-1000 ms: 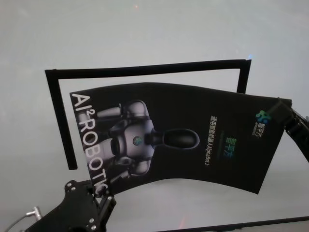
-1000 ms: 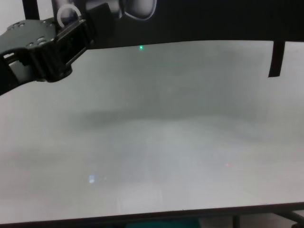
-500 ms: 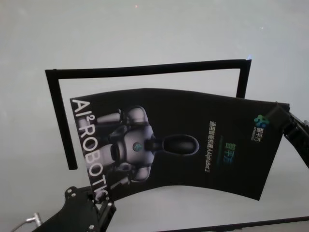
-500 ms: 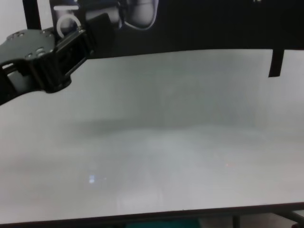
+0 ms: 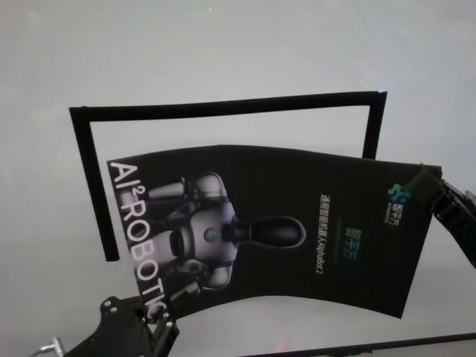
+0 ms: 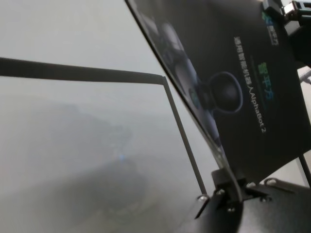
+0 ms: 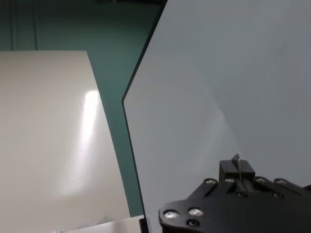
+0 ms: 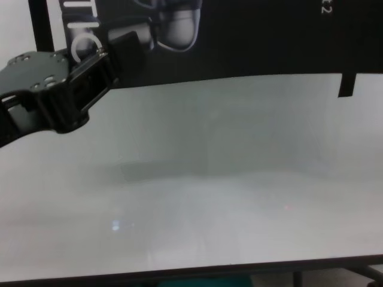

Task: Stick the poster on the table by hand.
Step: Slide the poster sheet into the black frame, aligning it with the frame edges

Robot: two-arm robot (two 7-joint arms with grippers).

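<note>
The poster, a glossy black sheet with a grey robot figure and white letters, hangs bowed above the table. My left gripper is shut on its near left corner by the white letters. My right gripper is shut on its far right corner by the logo. The left wrist view shows the printed face running up from the left gripper. The right wrist view shows the pale back pinched in the right gripper. In the chest view the poster's lower edge hangs over the table beside the left gripper.
A narrow black strip lies on the table as an open frame, with one leg on the left and one on the right. The poster overlaps it. The table's dark front edge is near me.
The poster has come down and toward me with both grippers still holding it. Its lower edge sits lower in the chest view, and it covers less of the frame's far side.
</note>
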